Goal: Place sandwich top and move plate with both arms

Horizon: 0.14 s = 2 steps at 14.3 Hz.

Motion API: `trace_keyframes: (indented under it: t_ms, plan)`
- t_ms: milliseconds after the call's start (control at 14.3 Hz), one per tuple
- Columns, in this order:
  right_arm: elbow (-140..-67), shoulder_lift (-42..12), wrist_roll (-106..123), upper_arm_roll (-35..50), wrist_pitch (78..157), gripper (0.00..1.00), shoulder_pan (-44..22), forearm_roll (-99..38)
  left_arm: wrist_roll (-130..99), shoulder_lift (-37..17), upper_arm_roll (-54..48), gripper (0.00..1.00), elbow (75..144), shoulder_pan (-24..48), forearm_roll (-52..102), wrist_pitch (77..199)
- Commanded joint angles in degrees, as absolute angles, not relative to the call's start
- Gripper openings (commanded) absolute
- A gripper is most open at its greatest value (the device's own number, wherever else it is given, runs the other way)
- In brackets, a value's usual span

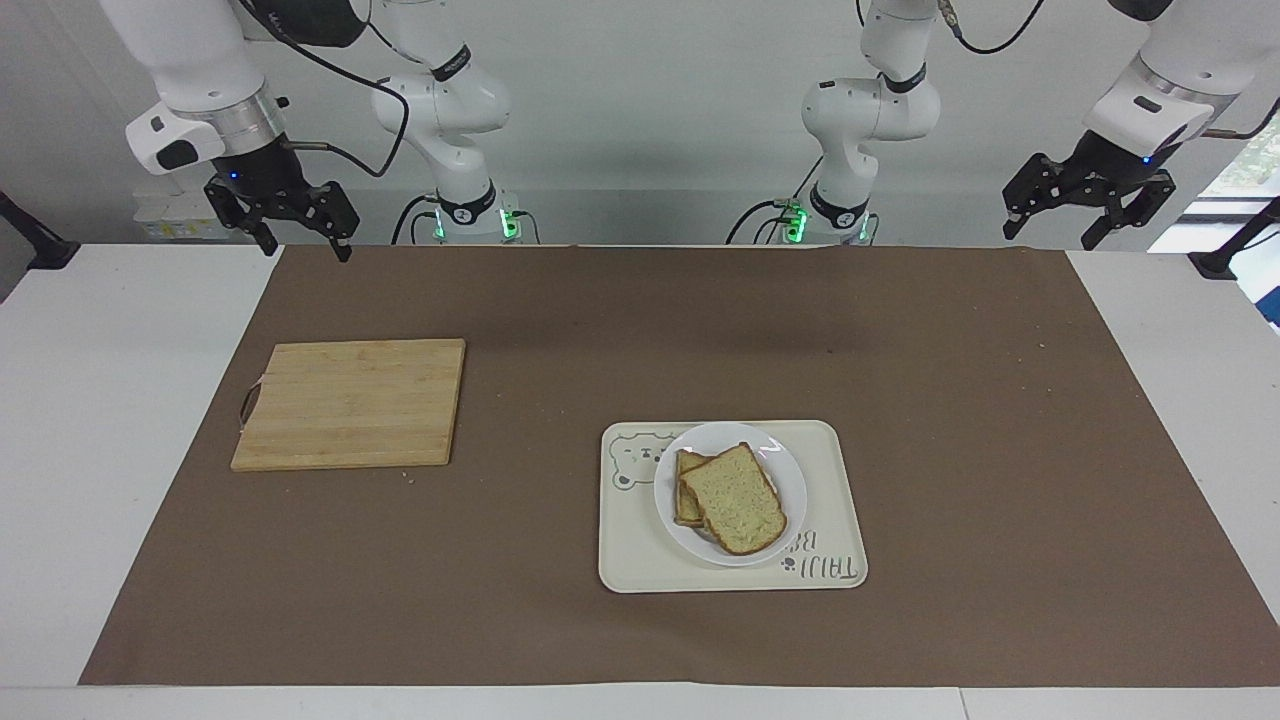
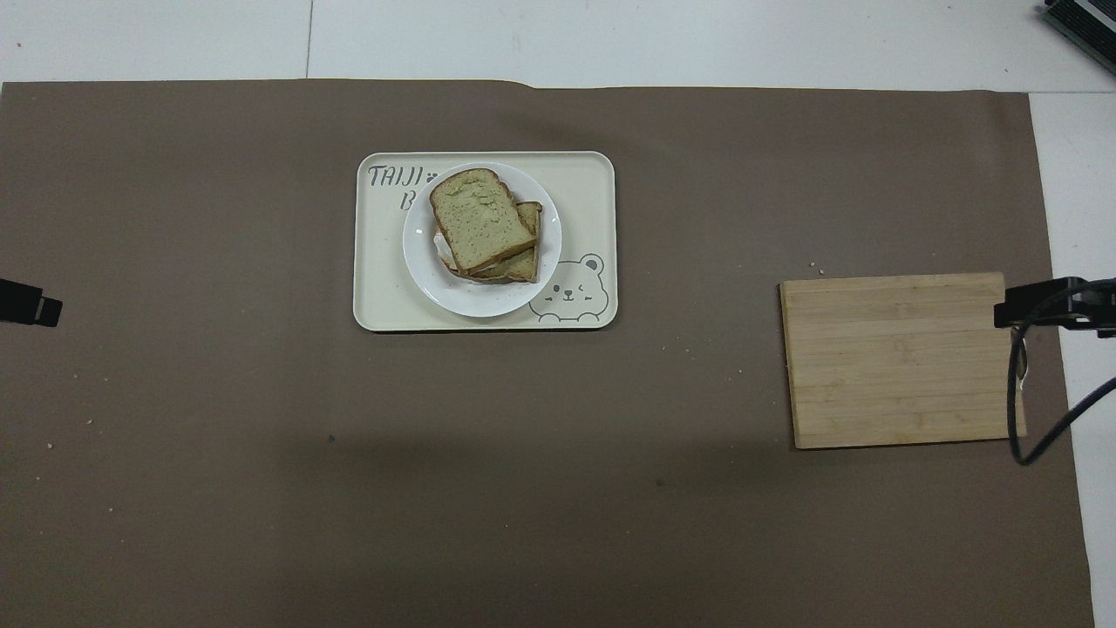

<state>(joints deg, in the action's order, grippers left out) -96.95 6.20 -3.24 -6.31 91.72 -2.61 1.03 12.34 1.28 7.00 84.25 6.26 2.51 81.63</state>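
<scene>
With the top laid askew on the lower slice, on the plate in the tray near the table's front edge, both spread, empty grippers, left and right, hang over its rear corners, suggesting completion.

Both arms raised apart, left pincer and right pincer spread wide.

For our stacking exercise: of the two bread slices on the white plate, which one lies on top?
The plain speckled slice lies on top, fully visible and skewed; the lower slice shows only an edge toward the right arm's end.
</scene>
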Motion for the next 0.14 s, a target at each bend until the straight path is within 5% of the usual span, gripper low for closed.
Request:
trace_keyframes:
  t_ms: [0,70]
  plan:
    - [-97.47,7.03,-2.29,-6.15,90.97,1.00,-2.46,1.67,11.08,3.43,6.50,1.00,87.01,6.15,1.32,83.23]
    - [-97.47,7.03,-2.29,-6.15,90.97,1.00,-2.37,1.67,10.99,3.43,6.50,1.00,87.01,6.15,1.32,83.23]
